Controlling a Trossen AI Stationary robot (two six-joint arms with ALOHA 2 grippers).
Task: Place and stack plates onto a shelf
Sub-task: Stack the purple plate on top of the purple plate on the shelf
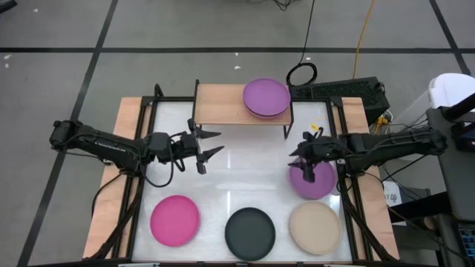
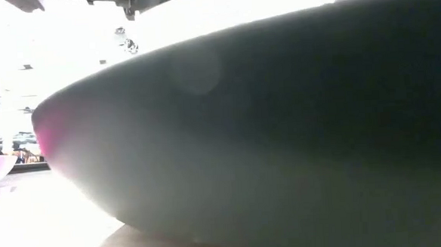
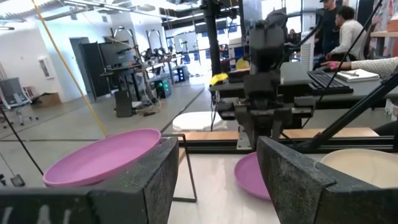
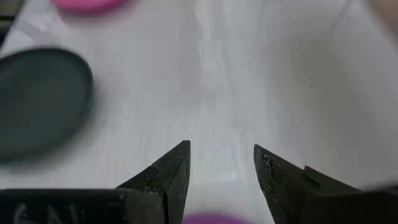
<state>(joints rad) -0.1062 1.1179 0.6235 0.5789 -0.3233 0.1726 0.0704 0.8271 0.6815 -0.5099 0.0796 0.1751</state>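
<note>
A lilac-purple plate (image 1: 266, 97) (image 3: 102, 155) lies flat on the right half of the light-wood shelf (image 1: 223, 104) at the table's far edge. A darker purple plate (image 1: 315, 182) (image 3: 252, 177) lies flat on the white table top at the right. My right gripper (image 1: 303, 162) (image 4: 222, 149) hangs open over that plate's left rim, fingers slanting down and to the left, and the rim (image 4: 211, 219) shows just behind the fingertips. My left gripper (image 1: 220, 142) (image 3: 217, 149) is open and level at mid-table, pointing right, holding nothing.
A magenta plate (image 1: 175, 219), a black plate (image 1: 250, 232) (image 4: 37, 102) and a beige plate (image 1: 315, 227) sit in a row along the table's near edge. The black plate (image 2: 282, 135) fills the low view. The shelf's left half is bare wood. People sit at desks beyond the table.
</note>
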